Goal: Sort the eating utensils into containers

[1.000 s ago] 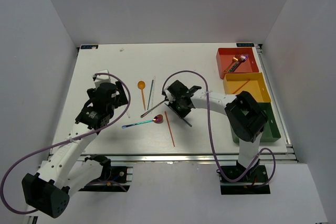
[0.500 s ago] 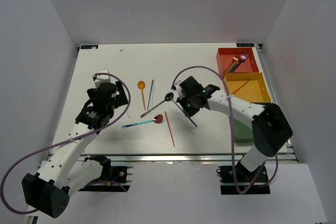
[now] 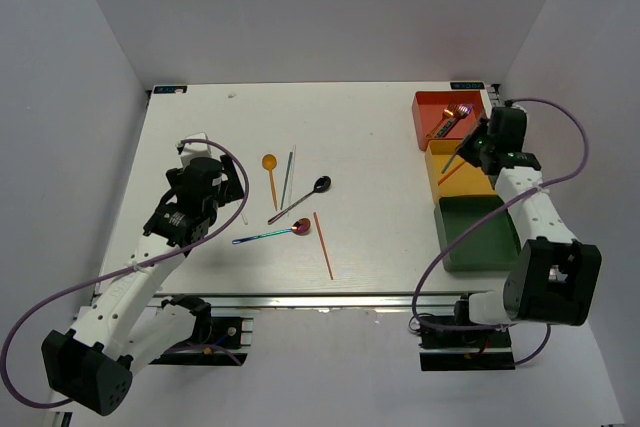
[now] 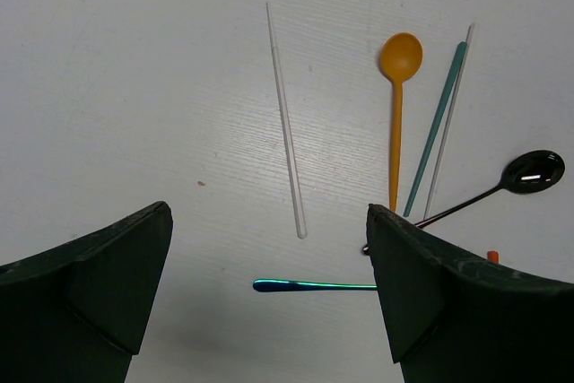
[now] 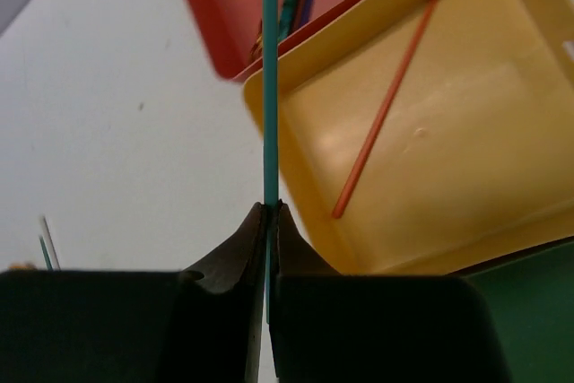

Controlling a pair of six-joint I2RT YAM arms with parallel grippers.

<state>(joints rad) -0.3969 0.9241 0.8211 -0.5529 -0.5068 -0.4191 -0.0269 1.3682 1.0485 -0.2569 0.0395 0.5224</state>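
1. Partly done. The red-orange square plastic tray point(image 3: 440, 107) holds two utensils (one gold, one iridescent), and the yellow square plastic tray point(image 5: 466, 132) holds a thin orange chopstick point(image 5: 386, 105).
2. The right end effector point(image 5: 269, 208) is clamped on a slim, straight teal chopstick point(image 5: 269, 87), held over the yellow tray's rim and pointing towards the red-orange tray.
3. Left to sort on the white surface point(image 3: 380, 147): an orange plastic spoon point(image 3: 271, 177), a black spoon point(image 3: 300, 199), an iridescent spoon point(image 3: 270, 235), a red-orange chopstick point(image 3: 323, 245), a second teal chopstick point(image 4: 437, 127) and two white chopsticks point(image 4: 285, 132).
4. The left end effector point(image 4: 267, 213) hovers above them, fingers wide apart.
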